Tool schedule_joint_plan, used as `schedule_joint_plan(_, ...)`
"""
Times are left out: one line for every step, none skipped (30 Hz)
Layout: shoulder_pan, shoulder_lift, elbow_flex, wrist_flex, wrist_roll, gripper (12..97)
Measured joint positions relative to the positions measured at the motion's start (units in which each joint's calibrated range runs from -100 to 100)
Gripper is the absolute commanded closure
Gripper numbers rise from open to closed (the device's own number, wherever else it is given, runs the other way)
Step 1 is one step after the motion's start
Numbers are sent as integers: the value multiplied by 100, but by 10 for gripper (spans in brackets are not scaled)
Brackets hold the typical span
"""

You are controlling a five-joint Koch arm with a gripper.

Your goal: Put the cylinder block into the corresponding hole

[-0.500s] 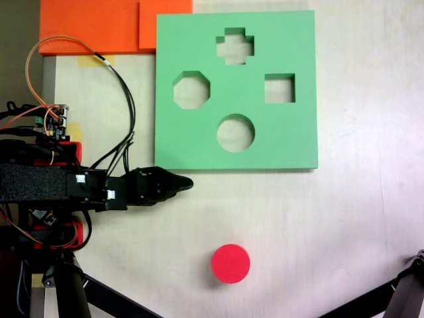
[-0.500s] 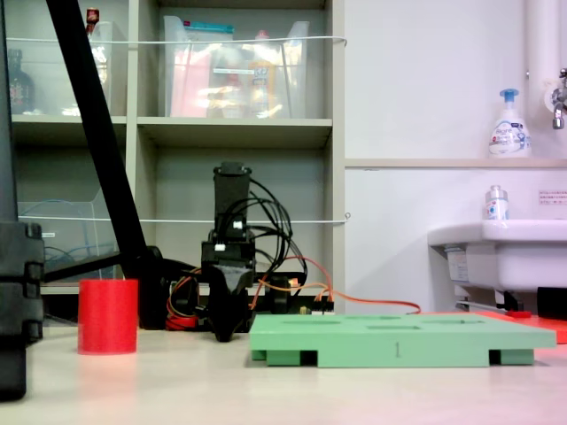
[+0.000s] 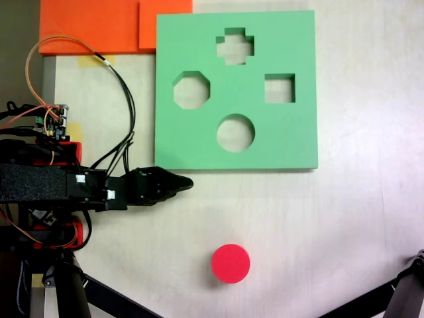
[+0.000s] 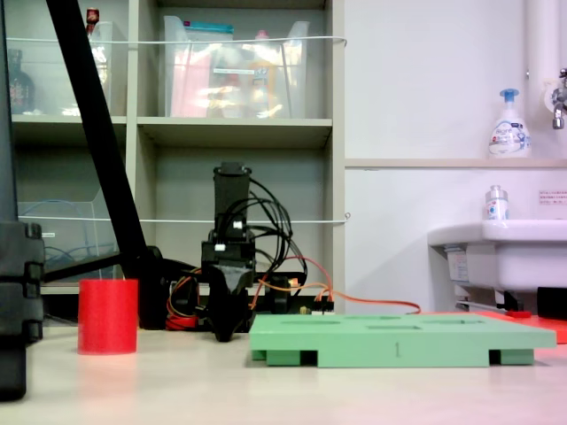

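The red cylinder block (image 3: 230, 263) stands upright on the pale table, well below the green foam board (image 3: 291, 46); in the low fixed view the cylinder block (image 4: 107, 316) is at the left. The circular hole (image 3: 235, 132) lies in the board's lower middle, below an octagonal, a cross and a square cut-out. My black gripper (image 3: 187, 183) points right just off the board's lower left corner, jaws part open with nothing between them. From the low side the gripper (image 4: 225, 335) hangs tip-down near the table, left of the board (image 4: 399, 341).
Orange foam sheets (image 3: 93, 26) lie at the top left beside the board. The arm's base with loose wires (image 3: 40, 119) takes up the left edge. Black tripod legs (image 3: 397, 295) enter at the bottom corners. Shelves (image 4: 230, 133) and a sink (image 4: 496, 248) stand behind.
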Motion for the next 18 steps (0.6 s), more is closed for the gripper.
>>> schedule_joint_plan(0,0,0,0,0,601)
schedule_joint_plan(0,0,0,0,0,601)
schedule_joint_plan(0,0,10,0,0,601)
schedule_joint_plan(0,0,10,0,0,601)
schedule_joint_plan(0,0,10,0,0,601)
schedule_joint_plan(0,0,0,0,0,601)
schedule_joint_plan(0,0,10,0,0,601)
schedule_joint_plan(0,0,0,0,0,601)
schedule_joint_plan(0,0,10,0,0,601)
schedule_joint_plan(0,0,10,0,0,601)
schedule_joint_plan(0,0,0,0,0,601)
schedule_joint_plan(0,0,0,0,0,601)
schedule_joint_plan(0,0,0,0,0,601)
schedule_joint_plan(0,0,0,0,0,600)
schedule_joint_plan(0,0,0,0,0,595)
schedule_joint_plan(5,0,0,0,0,588)
schedule_joint_plan(10,0,0,0,0,587)
schedule_joint_plan(15,0,0,0,0,580)
